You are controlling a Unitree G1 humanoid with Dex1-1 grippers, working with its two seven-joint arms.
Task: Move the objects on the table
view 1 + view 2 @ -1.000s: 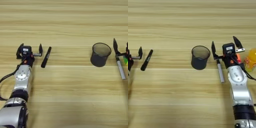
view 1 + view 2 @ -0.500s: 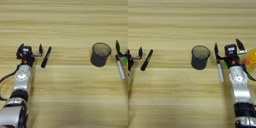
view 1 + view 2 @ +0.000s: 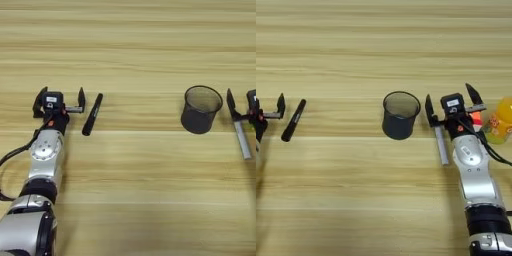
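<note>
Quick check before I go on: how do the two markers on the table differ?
The black marker is dark all over and lies slanted, just right of the open left end effector. The white marker has a pale barrel and lies nearly straight, between the mesh cup and the right arm, by the open right end effector. Both lie flat on the table, ungripped.

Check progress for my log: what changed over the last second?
Only the right gripper shifted, slightly toward the robot, jaws open by the white marker. Nothing was gripped or released. Left gripper, black marker, cup and bottle stayed put.
</note>
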